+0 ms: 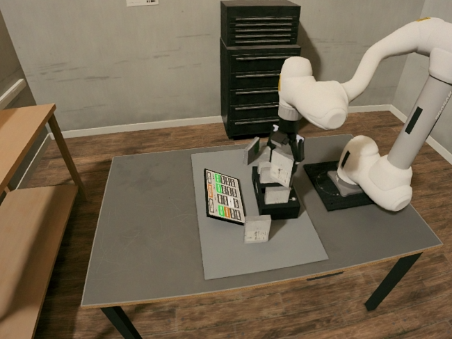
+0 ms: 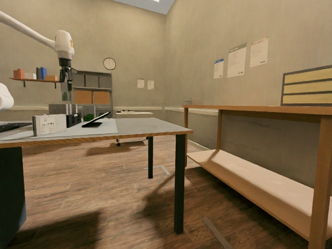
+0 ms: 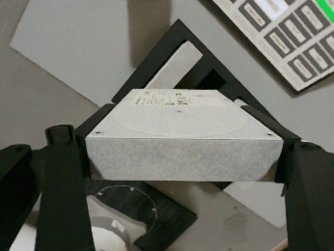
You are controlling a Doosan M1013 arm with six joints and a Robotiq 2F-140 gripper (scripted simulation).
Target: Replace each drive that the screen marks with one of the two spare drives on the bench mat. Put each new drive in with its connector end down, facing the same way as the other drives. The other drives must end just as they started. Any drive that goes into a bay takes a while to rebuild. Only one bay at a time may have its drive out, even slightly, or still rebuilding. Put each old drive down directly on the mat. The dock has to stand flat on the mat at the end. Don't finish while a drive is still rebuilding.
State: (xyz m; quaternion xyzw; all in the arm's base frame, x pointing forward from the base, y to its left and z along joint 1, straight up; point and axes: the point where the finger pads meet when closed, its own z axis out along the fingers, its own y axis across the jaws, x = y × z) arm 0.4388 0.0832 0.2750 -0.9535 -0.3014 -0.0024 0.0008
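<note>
I hold a grey drive [image 1: 281, 167] clamped above the black dock [image 1: 279, 207]. Two drives [image 1: 277, 194] stand in its bays. Another drive [image 1: 256, 229] lies on the mat [image 1: 260, 256] beside the tilted screen [image 1: 224, 195].
</note>
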